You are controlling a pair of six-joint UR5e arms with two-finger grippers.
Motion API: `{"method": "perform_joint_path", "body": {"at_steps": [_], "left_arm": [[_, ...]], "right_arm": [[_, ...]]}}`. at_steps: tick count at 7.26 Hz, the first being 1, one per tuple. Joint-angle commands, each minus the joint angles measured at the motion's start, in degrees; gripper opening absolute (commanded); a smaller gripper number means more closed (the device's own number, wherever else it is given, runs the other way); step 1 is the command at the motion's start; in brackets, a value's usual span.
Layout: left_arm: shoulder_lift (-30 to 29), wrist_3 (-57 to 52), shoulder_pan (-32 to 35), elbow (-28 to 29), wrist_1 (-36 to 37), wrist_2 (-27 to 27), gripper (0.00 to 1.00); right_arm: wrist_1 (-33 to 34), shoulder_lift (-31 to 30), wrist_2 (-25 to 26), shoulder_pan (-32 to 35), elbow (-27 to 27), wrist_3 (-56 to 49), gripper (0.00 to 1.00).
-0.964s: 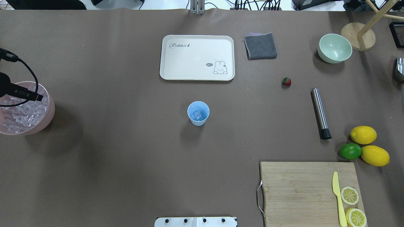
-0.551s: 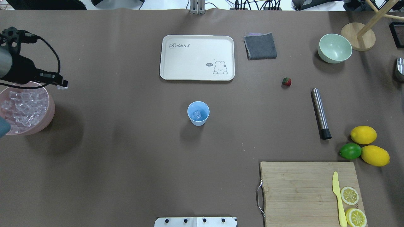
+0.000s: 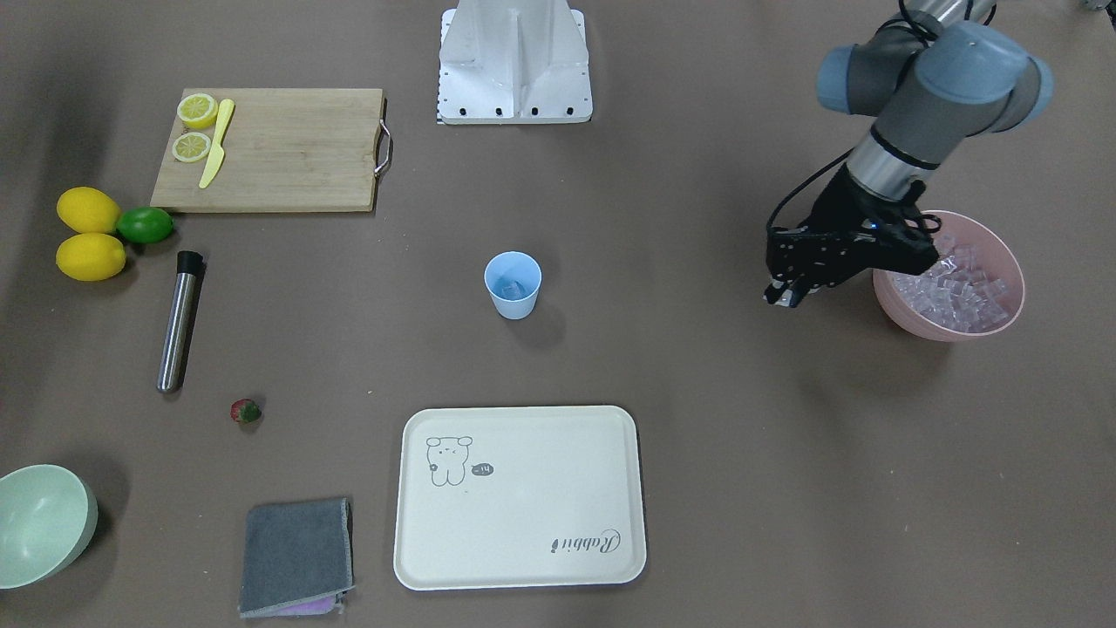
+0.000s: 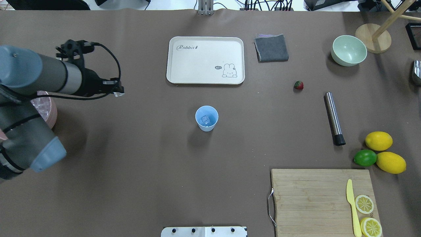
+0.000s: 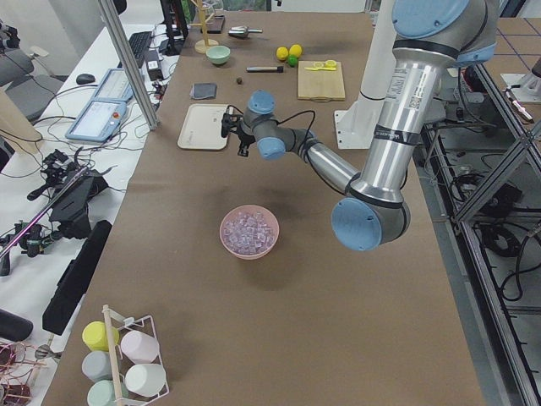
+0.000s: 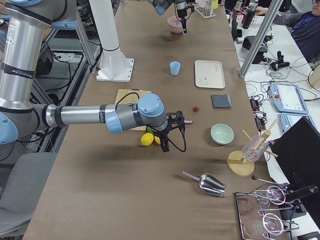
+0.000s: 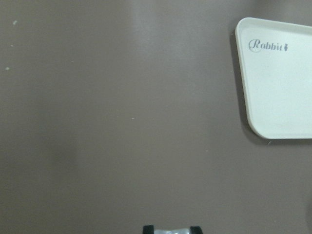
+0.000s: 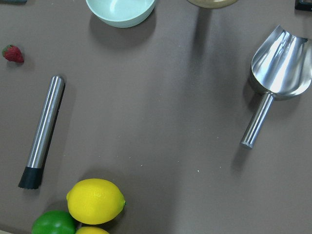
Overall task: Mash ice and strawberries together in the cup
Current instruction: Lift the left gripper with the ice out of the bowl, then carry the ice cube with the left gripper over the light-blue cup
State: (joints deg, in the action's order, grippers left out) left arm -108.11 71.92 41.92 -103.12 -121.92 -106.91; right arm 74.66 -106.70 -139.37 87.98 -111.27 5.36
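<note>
The cup (image 4: 206, 128) is being kept mid-table, one ice cube (image 4: 206, 119) inside. From overhead, the strawberry (image 4: 298, 85) is being seen at its 2 o'clock. At 10 o'clock a second ice cube (image 4: 119, 94) is being pinched by the left gripper (image 4: 117, 93). Whether the right gripper (image 6: 184, 121) is open cannot be told.

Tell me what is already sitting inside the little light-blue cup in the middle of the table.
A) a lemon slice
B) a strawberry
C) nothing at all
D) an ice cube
D: the overhead view looks straight into the cup and shows one clear ice cube at its bottom, while the strawberry lies apart on the table.
</note>
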Motion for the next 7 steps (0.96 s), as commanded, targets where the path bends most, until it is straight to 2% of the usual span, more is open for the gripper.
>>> {"method": "perform_joint_path", "body": {"at_steps": [1,2,3,5,7], "left_arm": [[-5.9,10.7,-10.0,0.6,0.5,13.0,0.0],[-9.4,13.7,-13.0,0.9,3.4,18.4,0.0],[-12.4,17.0,-15.4,1.0,7.2,21.2,0.0],[-17.1,21.5,-19.6,3.1,8.3,27.4,0.0],[-20.4,24.1,-19.7,7.0,8.3,27.9,0.0]], "right_arm": [[0.0,0.0,0.1,0.0,0.0,0.0,1.0],[0.0,0.0,0.1,0.0,0.0,0.0,1.0],[0.0,0.0,0.1,0.0,0.0,0.0,1.0],[0.0,0.1,0.1,0.0,-0.1,0.0,1.0],[0.0,0.1,0.1,0.0,-0.1,0.0,1.0]]}}
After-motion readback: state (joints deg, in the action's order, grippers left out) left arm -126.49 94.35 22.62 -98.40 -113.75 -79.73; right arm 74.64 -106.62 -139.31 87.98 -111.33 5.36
